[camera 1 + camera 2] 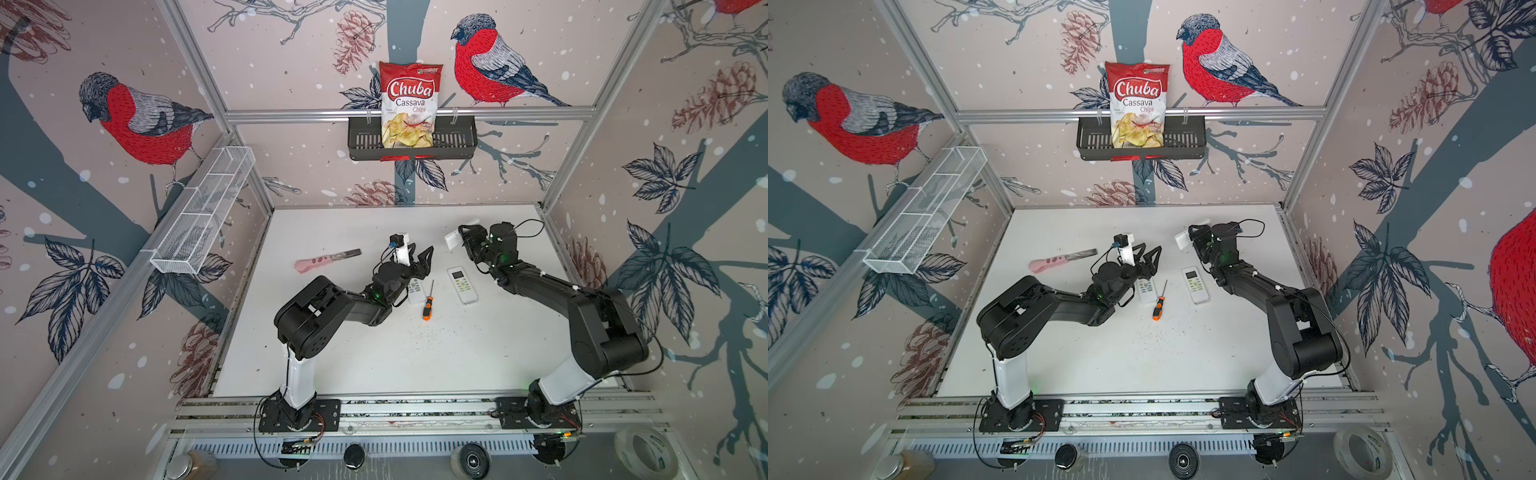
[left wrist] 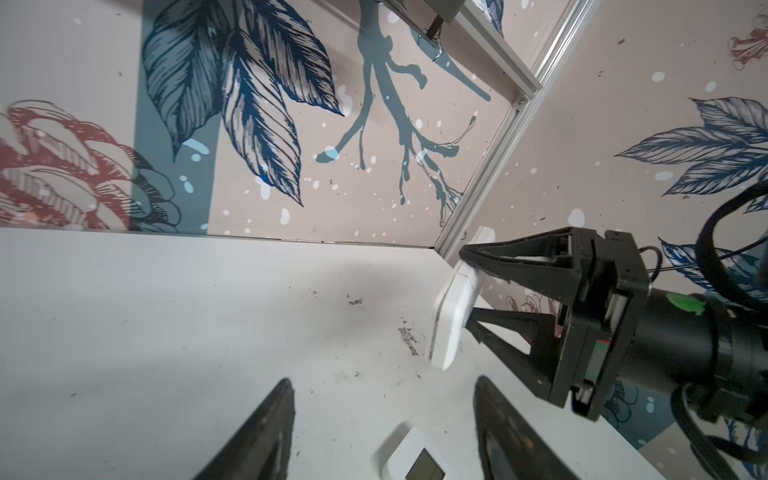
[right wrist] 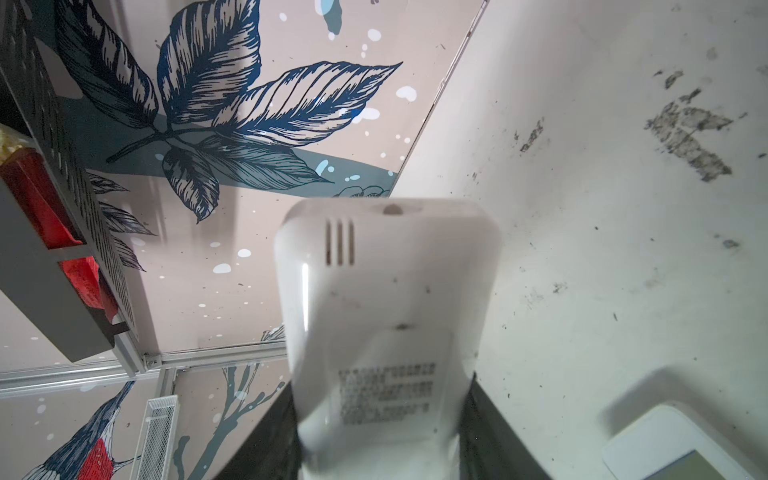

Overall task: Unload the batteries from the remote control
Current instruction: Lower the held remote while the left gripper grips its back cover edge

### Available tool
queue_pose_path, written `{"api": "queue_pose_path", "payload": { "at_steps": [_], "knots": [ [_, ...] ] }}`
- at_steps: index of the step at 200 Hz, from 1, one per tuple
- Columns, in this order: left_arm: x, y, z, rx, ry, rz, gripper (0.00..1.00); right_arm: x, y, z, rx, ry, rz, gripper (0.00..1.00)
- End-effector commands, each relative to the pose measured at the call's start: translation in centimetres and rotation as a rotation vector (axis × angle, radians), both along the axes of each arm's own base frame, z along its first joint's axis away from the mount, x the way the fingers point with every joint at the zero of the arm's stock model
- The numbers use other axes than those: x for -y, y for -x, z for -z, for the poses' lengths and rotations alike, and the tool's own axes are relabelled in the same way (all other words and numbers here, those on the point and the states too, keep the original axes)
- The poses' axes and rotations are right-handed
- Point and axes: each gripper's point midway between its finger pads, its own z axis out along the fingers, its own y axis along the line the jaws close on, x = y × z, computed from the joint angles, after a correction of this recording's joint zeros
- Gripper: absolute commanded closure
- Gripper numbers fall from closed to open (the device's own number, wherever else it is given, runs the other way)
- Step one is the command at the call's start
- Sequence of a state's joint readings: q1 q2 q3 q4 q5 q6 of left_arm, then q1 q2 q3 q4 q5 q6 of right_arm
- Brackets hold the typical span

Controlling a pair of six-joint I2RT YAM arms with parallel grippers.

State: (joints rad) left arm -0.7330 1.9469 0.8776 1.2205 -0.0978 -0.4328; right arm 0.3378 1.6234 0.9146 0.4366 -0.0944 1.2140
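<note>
Keep right pincer (image 1: 463, 239) firm on held remote (image 3: 386, 316) so the body cannot twist while the back cover is worked. Bring left pincer (image 1: 420, 253) in slowly, set one fingertip on the cover and push along the length, not inward. Judged from the back face in the right wrist view: cover still on, so the step in hand is opening the compartment. Tilt the opening toward the table (image 1: 332, 365) before freeing anything, so nothing rolls off an edge.

Note right pincer clenched across the narrow sides of held remote, low on its body, back face toward its own wrist camera. Lifted clear of the table, near the far right corner.

Note left pincer released: jaws well apart, nothing between them. Hovering over the table's middle, pointed toward held remote, apart from it.

No batteries in view; probably inside held remote, behind the cover.

Farther out, near the middle: second remote (image 1: 415, 291), partly hidden under the left wrist; screwdriver (image 1: 428, 301) just beside it; third remote (image 1: 462, 284) beyond, display up. Knife (image 1: 326, 259) well apart, toward the left edge.
</note>
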Motion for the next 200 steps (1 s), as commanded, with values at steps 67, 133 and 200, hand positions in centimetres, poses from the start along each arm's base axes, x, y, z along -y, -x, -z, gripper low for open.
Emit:
{"api": "queue_pose_path", "payload": {
  "at_steps": [67,133,200],
  "knots": [
    [4.5,-0.6,-0.8,0.016,0.091,0.150,0.33,-1.4,-1.8,-1.8,0.076,-0.007,0.005,0.60],
    [5.6,-1.7,-0.3,-0.004,0.095,0.144,0.42,-2.7,-1.6,-2.6,0.094,-0.016,-0.024,0.61],
    [5.3,-3.1,-0.5,-0.005,0.086,0.083,0.56,-3.2,-0.6,-3.4,0.115,-0.012,-0.043,0.62]
  ]
}}
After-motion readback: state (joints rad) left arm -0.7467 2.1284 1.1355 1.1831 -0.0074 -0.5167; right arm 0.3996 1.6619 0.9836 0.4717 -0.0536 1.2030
